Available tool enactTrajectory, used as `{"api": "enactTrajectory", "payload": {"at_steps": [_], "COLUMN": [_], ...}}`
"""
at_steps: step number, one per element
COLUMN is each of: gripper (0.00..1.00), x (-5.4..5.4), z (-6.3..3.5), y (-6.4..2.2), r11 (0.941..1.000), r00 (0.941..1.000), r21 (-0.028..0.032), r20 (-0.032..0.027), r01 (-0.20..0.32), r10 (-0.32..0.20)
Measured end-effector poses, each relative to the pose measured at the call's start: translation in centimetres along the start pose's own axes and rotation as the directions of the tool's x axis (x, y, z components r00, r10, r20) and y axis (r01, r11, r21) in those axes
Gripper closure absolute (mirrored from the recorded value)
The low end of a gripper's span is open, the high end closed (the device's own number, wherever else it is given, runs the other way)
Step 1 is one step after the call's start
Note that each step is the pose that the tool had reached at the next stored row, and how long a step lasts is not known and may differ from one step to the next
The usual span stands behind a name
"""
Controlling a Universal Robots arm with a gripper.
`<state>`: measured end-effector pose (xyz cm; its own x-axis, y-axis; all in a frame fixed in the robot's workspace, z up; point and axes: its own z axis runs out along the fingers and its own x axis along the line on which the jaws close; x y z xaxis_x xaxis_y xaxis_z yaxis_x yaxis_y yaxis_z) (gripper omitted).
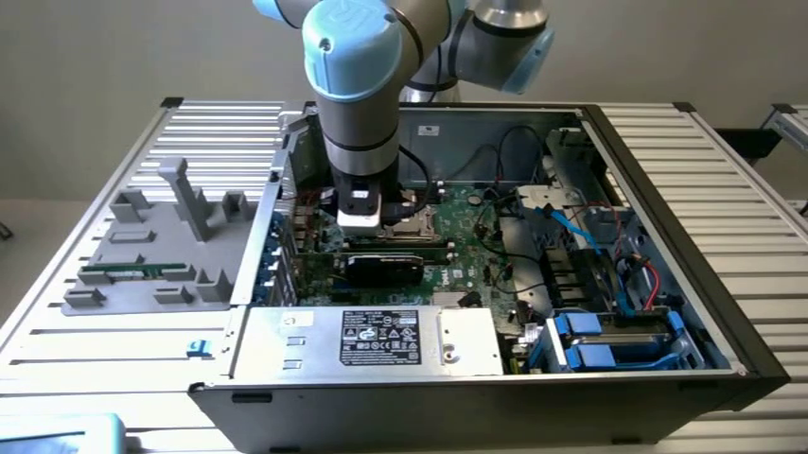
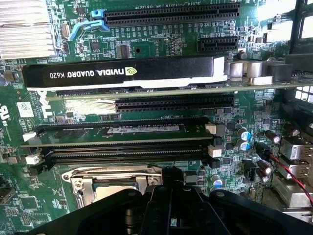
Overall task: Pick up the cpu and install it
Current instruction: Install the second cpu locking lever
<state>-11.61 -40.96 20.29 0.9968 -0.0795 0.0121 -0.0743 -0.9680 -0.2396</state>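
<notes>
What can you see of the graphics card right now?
The graphics card is a long black board with a matte plastic cover carrying white lettering and a small green logo. It stands on edge, seated in a slot on the green motherboard, running parallel to the black slots beside it and the memory stick further along. In the exterior view it sits low inside the open computer case, just in front of the gripper. Nothing else touches it.

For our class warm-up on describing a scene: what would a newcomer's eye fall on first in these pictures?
First, the pale blue robot arm reaching down into the open computer case, its gripper shut just above the motherboard. Next, in the wrist view, the black graphics card standing across the green motherboard, with the metal cpu socket close by the gripper. A grey parts holder sits on the table at the exterior view's left.
</notes>
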Motion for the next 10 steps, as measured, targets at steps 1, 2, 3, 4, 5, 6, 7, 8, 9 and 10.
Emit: {"api": "enactTrajectory", "payload": {"at_steps": [1, 2, 3, 4, 5, 6, 7, 8, 9, 10], "gripper": [0.89, 0.89, 0.89, 0.89, 0.89, 0.89, 0.89, 0.89, 0.89, 0.89], "x": [0.00, 0.00, 0.00, 0.00, 0.00, 0.00, -0.01, -0.01, -0.02, -0.02], "z": [0.02, 0.04, 0.07, 0.11, 0.14, 0.18, 0.21, 0.22, 0.22, 0.22], "y": [0.00, 0.00, 0.00, -0.01, -0.01, -0.02, -0.03, -0.02, -0.02, -0.02], "r11": [1.0000, 1.0000, 1.0000, 1.0000, 1.0000, 1.0000, 1.0000, 1.0000, 1.0000, 1.0000], "r00": [1.0000, 1.0000, 1.0000, 1.0000, 1.0000, 1.0000, 1.0000, 1.0000, 1.0000, 1.0000], "r21": [0.0006, 0.0012, 0.0015, 0.0020, 0.0020, 0.0021, 0.0021, 0.0020, 0.0021, 0.0020], "r20": [0.0001, 0.0001, 0.0002, 0.0001, 0.0001, 0.0001, 0.0000, 0.0001, 0.0002, 0.0002], "r01": [0.000, 0.000, 0.000, 0.000, 0.000, 0.000, 0.000, 0.000, 0.000, 0.000], "r10": [0.000, 0.000, 0.000, 0.000, 0.000, 0.000, 0.000, 0.000, 0.000, 0.000]}}
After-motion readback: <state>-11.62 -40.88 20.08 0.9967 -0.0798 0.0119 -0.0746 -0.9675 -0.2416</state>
